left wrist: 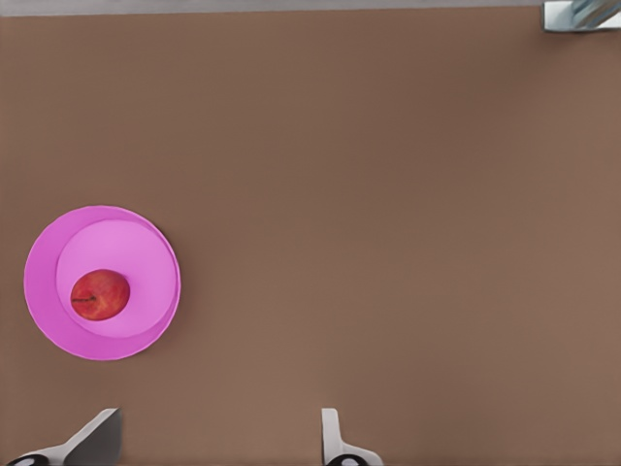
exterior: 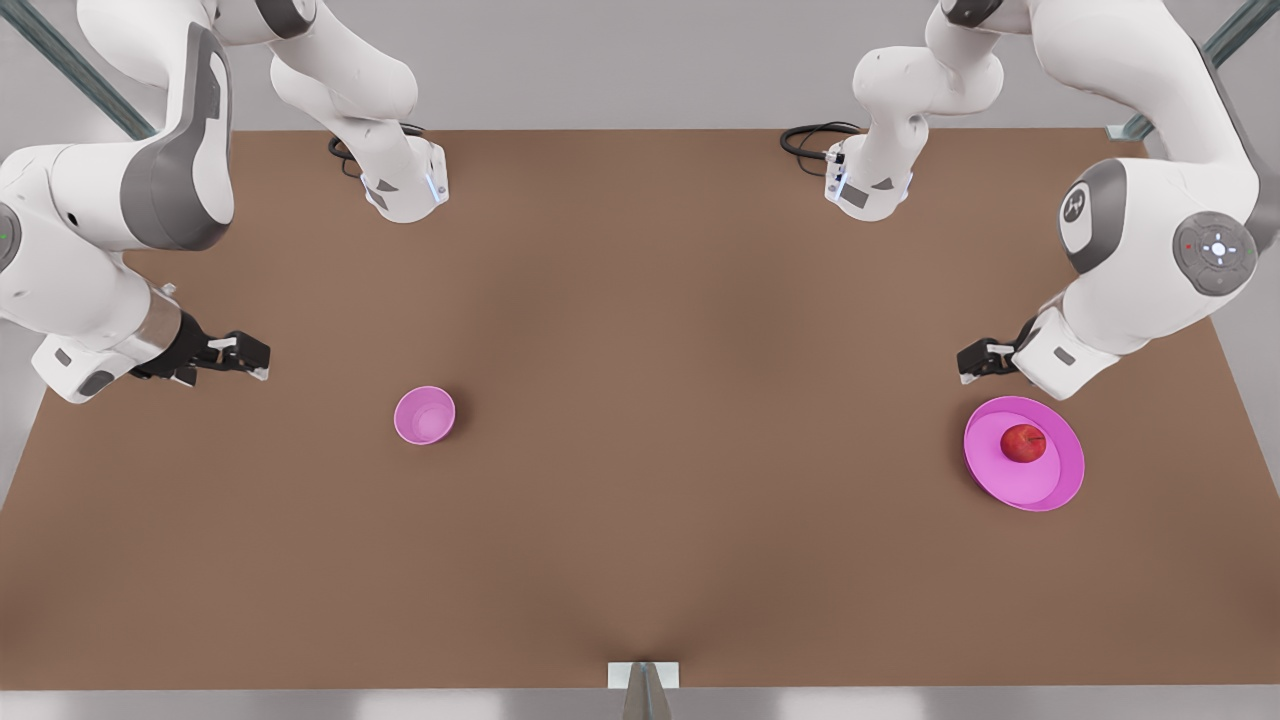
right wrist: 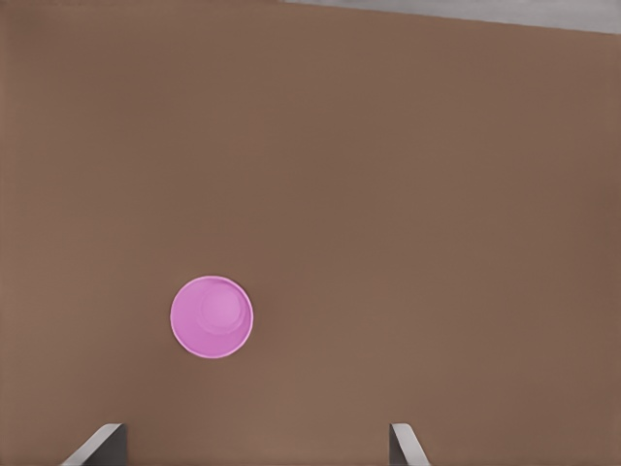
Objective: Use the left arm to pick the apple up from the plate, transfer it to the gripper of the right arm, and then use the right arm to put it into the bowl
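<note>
A red apple lies on the wide magenta plate at the front view's right. My left gripper hovers open just behind the plate, above the table, with nothing between its fingers. The small pink bowl stands left of centre in the front view and has nothing in it. At the front view's left, my right gripper hangs open and holds nothing, off to the bowl's left and a little behind it.
The brown table is bare between bowl and plate. Both arm bases with black cables stand at the back edge. A small grey bracket sits at the front edge.
</note>
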Controlling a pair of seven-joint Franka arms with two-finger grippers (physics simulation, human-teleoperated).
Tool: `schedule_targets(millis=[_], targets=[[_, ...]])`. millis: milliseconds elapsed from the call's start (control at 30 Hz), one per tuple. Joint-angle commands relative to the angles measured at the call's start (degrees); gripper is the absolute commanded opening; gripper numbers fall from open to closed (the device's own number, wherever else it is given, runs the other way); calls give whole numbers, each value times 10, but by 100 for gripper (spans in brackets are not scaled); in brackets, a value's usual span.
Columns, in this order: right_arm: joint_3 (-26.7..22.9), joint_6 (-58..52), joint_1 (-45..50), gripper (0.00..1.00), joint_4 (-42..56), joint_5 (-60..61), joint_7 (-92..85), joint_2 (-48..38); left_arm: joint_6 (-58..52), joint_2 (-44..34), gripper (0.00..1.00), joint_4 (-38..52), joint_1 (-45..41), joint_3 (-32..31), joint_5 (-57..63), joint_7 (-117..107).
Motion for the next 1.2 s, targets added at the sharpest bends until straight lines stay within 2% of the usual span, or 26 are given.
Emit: schedule_targets(millis=[0,33,167,233,367,467,667,1167], targets=[[0,5,0,100,0,0,-8,-1,18,1,100,-1,1,1,1,33],[0,5,0,100,1,0,-8,-1,38,4,100,-14,2,1,1,29],[2,5,0,100,1,1,-7,-1,296,11,100,-177,24,22,12,-199],[2,5,1,100,1,1,-7,-1,417,16,100,-253,35,40,13,-199],[2,5,1,100,1,1,-7,-1,581,39,100,-357,47,67,15,-193],[2,5,-1,100,1,1,-7,-1,584,54,100,-364,65,67,101,-185],[1,5,-1,100,1,0,-9,-1,608,52,100,-427,76,77,101,-168],[2,-2,3,100,-2,-1,-10,-1,705,102,100,-463,116,107,101,-98]])
